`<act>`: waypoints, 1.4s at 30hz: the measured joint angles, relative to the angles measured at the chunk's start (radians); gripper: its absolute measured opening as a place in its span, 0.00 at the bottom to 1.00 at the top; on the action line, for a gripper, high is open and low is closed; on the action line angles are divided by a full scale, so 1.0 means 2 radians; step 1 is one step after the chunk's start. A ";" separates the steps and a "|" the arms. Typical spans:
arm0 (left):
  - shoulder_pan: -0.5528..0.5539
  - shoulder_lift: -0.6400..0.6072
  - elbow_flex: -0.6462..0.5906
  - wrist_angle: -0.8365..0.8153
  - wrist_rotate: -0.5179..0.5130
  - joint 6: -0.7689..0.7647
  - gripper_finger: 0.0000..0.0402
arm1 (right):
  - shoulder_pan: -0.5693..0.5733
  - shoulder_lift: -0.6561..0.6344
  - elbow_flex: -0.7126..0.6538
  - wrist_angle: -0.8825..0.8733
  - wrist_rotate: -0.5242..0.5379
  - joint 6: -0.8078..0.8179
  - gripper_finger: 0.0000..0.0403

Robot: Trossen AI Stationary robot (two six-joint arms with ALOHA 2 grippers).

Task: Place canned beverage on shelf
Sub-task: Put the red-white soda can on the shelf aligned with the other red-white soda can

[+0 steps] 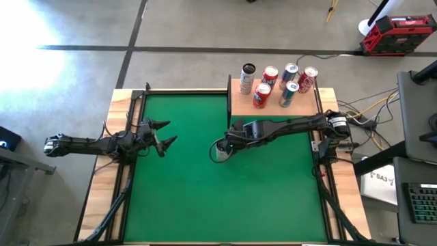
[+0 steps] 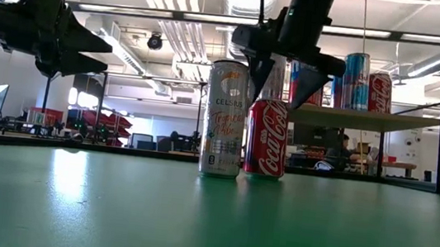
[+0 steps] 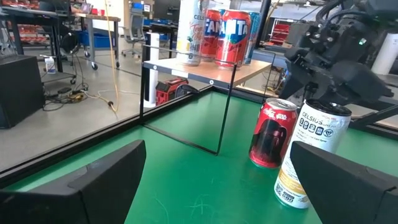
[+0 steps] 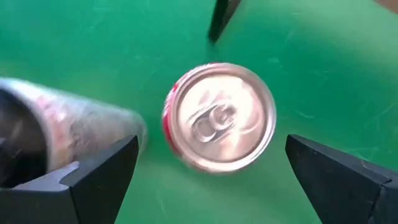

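Observation:
A red Coca-Cola can (image 2: pixel 267 137) stands upright on the green mat (image 2: pixel 192 220), next to a taller white Celsius can (image 2: pixel 225 117). My right gripper (image 4: pixel 211 144) hovers open over the red can (image 4: pixel 219 116), pointing down. Its fingers stand on either side of the can's top without touching it. The shelf (image 1: pixel 273 102), a light-wood board on thin black rails, stands at the mat's far edge and bears several upright cans (image 1: pixel 276 85). My left gripper (image 1: pixel 171 132) waits open and empty over the mat's left part.
The white can (image 4: pixel 62 130) stands close beside the red one, toward the table's left. The shelf's black legs (image 3: pixel 224 106) reach down to the mat. Bare green mat lies toward the near edge (image 1: pixel 225 205). Cables and a red toolbox (image 1: pixel 397 34) lie beyond the table.

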 joint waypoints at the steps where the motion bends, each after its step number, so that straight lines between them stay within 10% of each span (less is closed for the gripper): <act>1: 0.000 0.000 0.000 0.000 0.000 0.000 0.96 | -0.001 0.000 0.000 0.000 0.005 0.008 0.99; 33: 0.000 0.007 0.000 0.000 0.000 0.000 0.96 | -0.054 0.023 0.001 0.030 -0.073 0.151 0.99; 42: 0.000 0.007 0.000 0.000 0.000 0.000 0.96 | -0.054 0.023 0.001 0.021 -0.062 0.189 0.73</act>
